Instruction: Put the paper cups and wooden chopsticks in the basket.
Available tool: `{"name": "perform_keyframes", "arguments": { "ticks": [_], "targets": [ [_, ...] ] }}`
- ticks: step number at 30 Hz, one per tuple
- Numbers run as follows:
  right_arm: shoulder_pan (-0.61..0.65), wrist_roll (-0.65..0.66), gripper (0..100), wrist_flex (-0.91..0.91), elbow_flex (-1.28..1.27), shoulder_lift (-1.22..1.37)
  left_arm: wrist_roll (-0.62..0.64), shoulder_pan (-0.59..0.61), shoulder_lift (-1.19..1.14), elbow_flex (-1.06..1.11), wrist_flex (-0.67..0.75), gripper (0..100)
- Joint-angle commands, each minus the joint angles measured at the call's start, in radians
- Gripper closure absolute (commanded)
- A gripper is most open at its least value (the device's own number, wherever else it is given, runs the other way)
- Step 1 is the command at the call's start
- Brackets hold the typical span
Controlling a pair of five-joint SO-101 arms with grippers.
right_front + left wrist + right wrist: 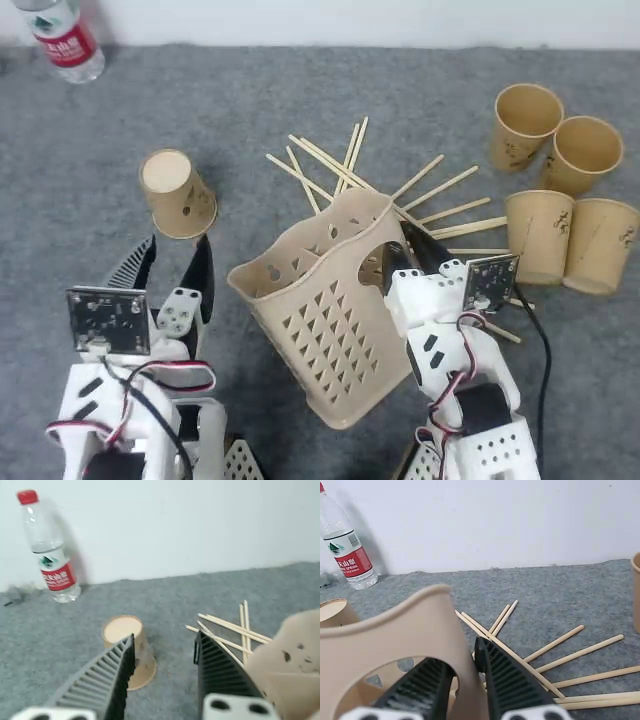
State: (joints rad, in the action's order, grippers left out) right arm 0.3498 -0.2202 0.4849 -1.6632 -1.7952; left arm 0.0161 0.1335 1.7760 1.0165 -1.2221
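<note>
Progress was nil: basket [320, 330] looked empty, five paper cups [540, 235] and chopsticks [445, 187] all on worktop [300, 90]; left tool [178, 250] hung released, right tool [405, 258] clenched on basket wall

Our left gripper [178, 252], black ribbed fingers on white arm: raised, pointing forward, jaws partly open. Our right gripper [408, 258]: jaws pinched on beige perforated plastic basket [330, 340] rim.

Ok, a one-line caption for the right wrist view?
Right gripper with jaws clamped on the basket wall, chopsticks fanned on the grey mat beyond.
</note>
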Motion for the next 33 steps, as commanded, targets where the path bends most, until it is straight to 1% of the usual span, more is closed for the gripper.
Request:
{"name": "perform_keyframes", "arguments": {
  "ticks": [1,3,7,11,14,17,20,24,29,33],
  "targets": [
    [-0.012,-0.015,99.1,-0.013,-0.018,-0.019,0.012,-0.011,-0.046,-0.061,-0.018,82],
    [-0.012,-0.015,99.1,-0.001,-0.018,-0.019,0.038,-0.009,-0.123,-0.105,-0.037,81],
    [-0.012,-0.015,99.1,0.005,-0.018,-0.019,0.132,-0.009,-0.367,-0.254,-0.080,81],
    [-0.012,-0.015,99.1,0.005,-0.018,-0.019,0.173,-0.009,-0.608,-0.377,-0.084,81],
    [-0.013,-0.014,99.1,0.005,-0.018,-0.019,0.175,-0.011,-0.756,-0.472,-0.126,81],
    [-0.013,-0.014,99.1,0.005,-0.018,-0.019,0.175,-0.020,-0.908,-0.575,-0.210,81],
    [-0.013,-0.014,99.1,0.005,-0.018,-0.019,0.175,-0.068,-1.073,-0.679,-0.319,81],
    [-0.013,-0.014,99.1,0.005,-0.018,-0.019,0.180,-0.132,-1.264,-0.823,-0.414,81],
    [-0.013,-0.014,99.1,0.005,-0.018,-0.019,0.180,-0.192,-1.402,-0.963,-0.512,81],
    [-0.013,-0.014,99.1,0.005,-0.018,-0.019,0.143,-0.193,-1.487,-0.974,-0.522,81]
  ]
}}
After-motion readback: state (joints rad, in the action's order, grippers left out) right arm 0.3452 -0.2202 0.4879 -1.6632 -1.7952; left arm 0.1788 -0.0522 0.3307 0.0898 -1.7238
